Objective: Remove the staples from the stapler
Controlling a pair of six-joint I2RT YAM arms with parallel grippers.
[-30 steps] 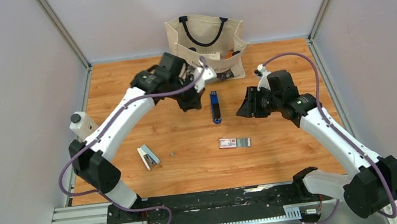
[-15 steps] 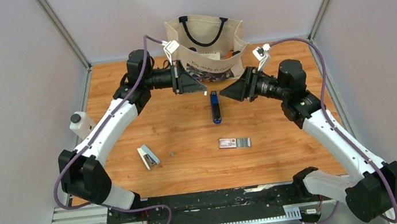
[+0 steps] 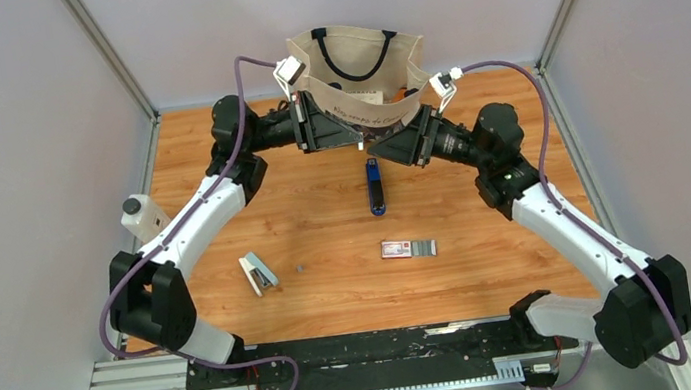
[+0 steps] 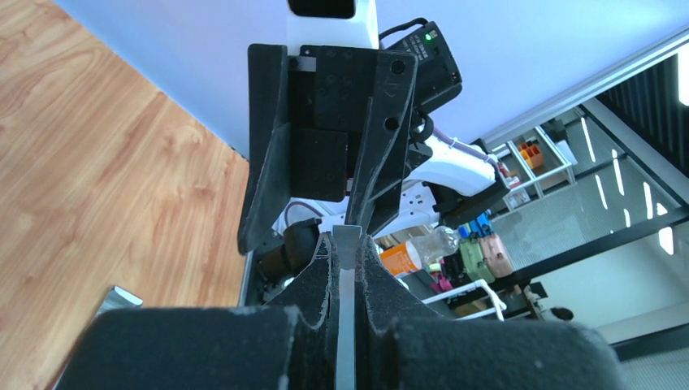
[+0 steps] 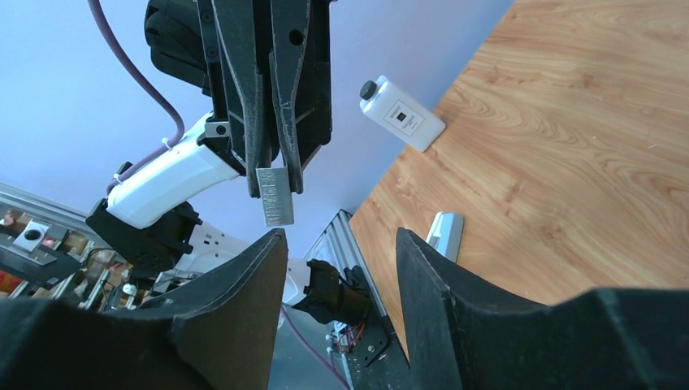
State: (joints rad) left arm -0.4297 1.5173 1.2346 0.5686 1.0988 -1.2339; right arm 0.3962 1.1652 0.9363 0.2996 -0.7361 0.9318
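The blue stapler (image 3: 376, 187) lies flat on the wooden table, pointing away from the arm bases. Above its far end the two grippers face each other tip to tip. My left gripper (image 3: 359, 142) is shut on a thin grey strip of staples (image 5: 276, 196), which sticks out past its fingertips (image 4: 347, 240). My right gripper (image 3: 378, 146) is open, with its fingers (image 5: 264, 268) just short of the strip and nothing between them. In the left wrist view the strip (image 4: 348, 244) sits edge-on between the pads.
A canvas tote bag (image 3: 361, 72) stands right behind the grippers. A red-and-white box (image 3: 394, 248) with more grey strips (image 3: 425, 247) beside it lies near the stapler. A small grey-white tool (image 3: 257, 272) and a white bottle (image 3: 143, 218) are on the left.
Both arms have lifted off the table and swung in toward the bag, so the grippers now meet tip to tip. The right gripper has opened wider. The stapler has not moved.
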